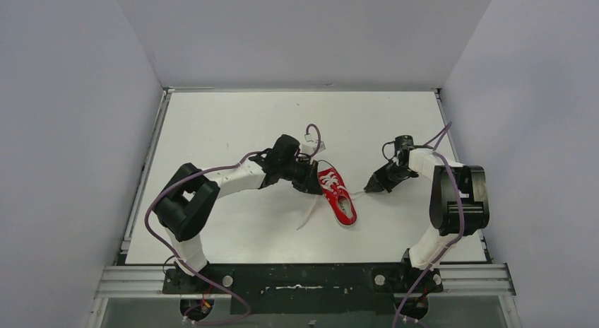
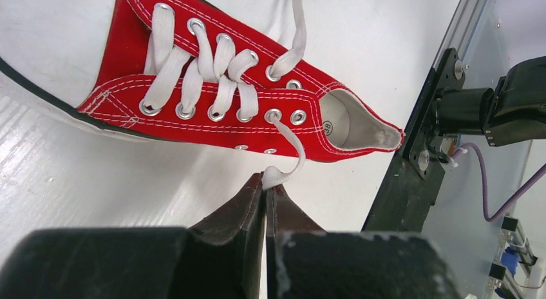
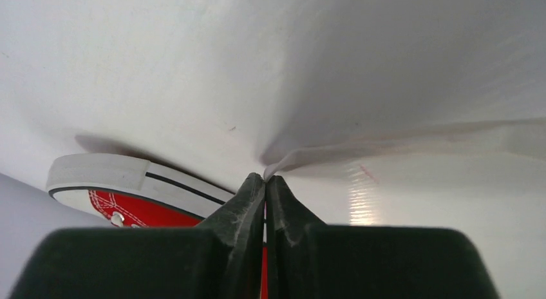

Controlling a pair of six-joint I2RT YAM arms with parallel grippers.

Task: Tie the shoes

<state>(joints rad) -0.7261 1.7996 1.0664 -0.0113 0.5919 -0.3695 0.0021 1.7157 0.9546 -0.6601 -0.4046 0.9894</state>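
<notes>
The left gripper (image 2: 265, 183) fills the bottom of its wrist view, its dark fingers pressed together partway along one white lace (image 2: 293, 147). That lace climbs in a short curve to a top eyelet (image 2: 273, 115) of the sneaker (image 2: 161, 124), which lies just beyond the fingertips.

The right gripper (image 3: 265, 180) is likewise pinched shut, on a second white lace (image 3: 386, 144). It runs off blurred to the right of its wrist view, with the sneaker's white toe cap (image 3: 96, 173) low at the left.

A small round stamp (image 2: 327, 127) sits on the pale insole (image 2: 357, 122). It looks like two digits, too small to read with certainty.

The sneaker is a red low-top in canvas with white stitching, silver eyelets, a white sole rim edged by a dark line, and white laces (image 2: 169, 70) crossed in four or so rows. Both lace ends are drawn out sideways.

From above, the sneaker lies on its sole near the middle of the white table (image 1: 233, 123), between the two grippers. Its heel points toward the arm bases and its toe away. The left gripper touches its left side, and the right gripper stands apart to the right with its lace stretched between. A loose white strand (image 1: 306, 216) trails on the table left of the heel.
</notes>
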